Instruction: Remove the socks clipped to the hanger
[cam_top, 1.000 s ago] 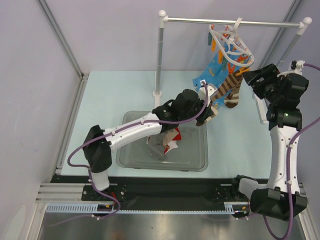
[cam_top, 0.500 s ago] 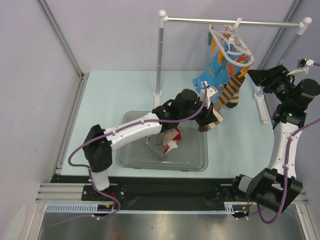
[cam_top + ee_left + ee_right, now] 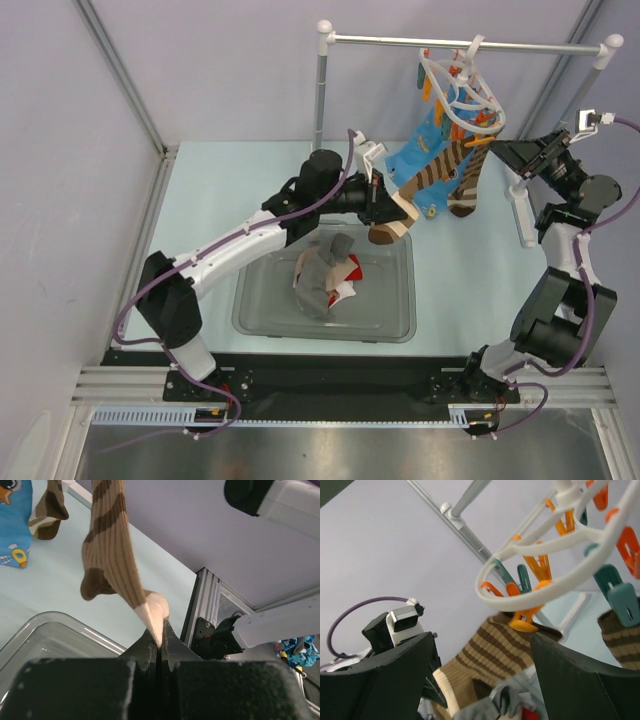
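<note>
Hanger [image 3: 458, 95]: one, hooked on the rail [image 3: 400, 42] at 1 o'clock of the worktop [image 3: 220, 190]. Socks clipped to it: three, made up of one blue sock [image 3: 426, 140] and two striped. First striped sock [image 3: 107, 555] runs taut toward 8 o'clock from its peg, and the left jaws are pinched closed on the cream band of its foot. Second striped sock [image 3: 47, 507] hangs free. Right jaws spread wide, gripping nothing, just at 5 o'clock of the hanger. Tray [image 3: 395, 322]: one, at 6 o'clock, holding a heap of socks [image 3: 322, 275]; count unclear.
</note>
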Motion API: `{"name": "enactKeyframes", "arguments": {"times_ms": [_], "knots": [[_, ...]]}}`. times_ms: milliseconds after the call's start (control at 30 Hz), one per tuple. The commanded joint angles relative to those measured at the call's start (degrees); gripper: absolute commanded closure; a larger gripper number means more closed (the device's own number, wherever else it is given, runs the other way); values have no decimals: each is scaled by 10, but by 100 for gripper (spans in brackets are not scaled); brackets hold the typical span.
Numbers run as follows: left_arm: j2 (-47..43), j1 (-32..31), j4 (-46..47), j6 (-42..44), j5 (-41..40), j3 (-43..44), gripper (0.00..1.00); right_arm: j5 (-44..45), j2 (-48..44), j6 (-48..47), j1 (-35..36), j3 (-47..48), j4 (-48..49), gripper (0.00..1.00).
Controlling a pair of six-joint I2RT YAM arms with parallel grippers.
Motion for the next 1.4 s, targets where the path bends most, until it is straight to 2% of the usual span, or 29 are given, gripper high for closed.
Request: {"name": "enactKeyframes", "arguments": {"times_ms": [0,333,633,733,900,1067,1367], "knots": [[-47,23,29,-29,32,-13,100,-26,34,128,15,31,247,14],[-58,65,13,-45,52,-14,100,-27,70,69,31,54,246,14],[-53,96,50,-103,99,-25,100,-40,97,18,66,94,251,15],[-54,105,31,-94,93,-23,100,-44,97,-6,75,88,251,16],[-45,106,9,-82,95,-34,99,-38,94,-41,78,76,252,16],[-37,106,25,-101,117,-63,97,-43,102,-43,89,91,252,16],[-14,96,13,-100,119,-65,94,-51,93,-52,88,69,252,23]]}}
